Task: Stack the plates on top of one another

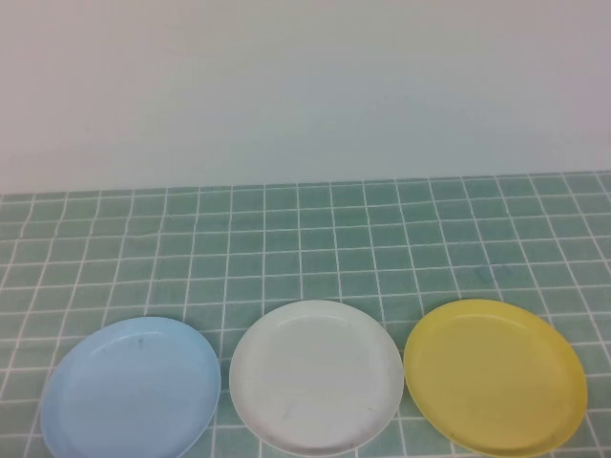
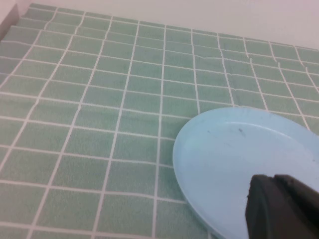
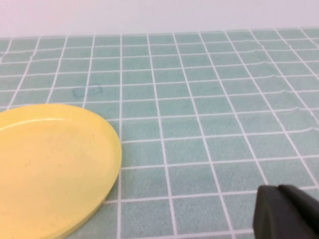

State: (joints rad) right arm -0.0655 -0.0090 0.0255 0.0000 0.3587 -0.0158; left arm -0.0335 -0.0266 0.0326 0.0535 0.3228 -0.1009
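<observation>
- Table [image 1: 315, 239]: a flat surface covered in a green cloth with a grid of white lines, ending at a plain pale wall on the far side.
- Blue plate [image 1: 132, 386]: round, shallow, smooth light-blue plastic with a low raised rim, lying flat at the near left; a few faint dark scuffs mark its face.
- Left gripper [image 2: 281, 206]: only a dark, matte, rounded piece shows in the left wrist view, over the near part of the blue plate [image 2: 244, 164]; it is shut.
- White plate [image 1: 316, 375]: same round shallow shape, glossy white, at the near centre, just beside the blue one but apart from it.
- Yellow plate [image 1: 495, 374]: same shape, smooth yellow plastic, at the near right, just beside the white one. None of the plates is stacked.
- Right gripper [image 3: 286, 211]: a dark blunt piece over bare cloth, right of the yellow plate [image 3: 50, 164] and apart from it; it is shut.
</observation>
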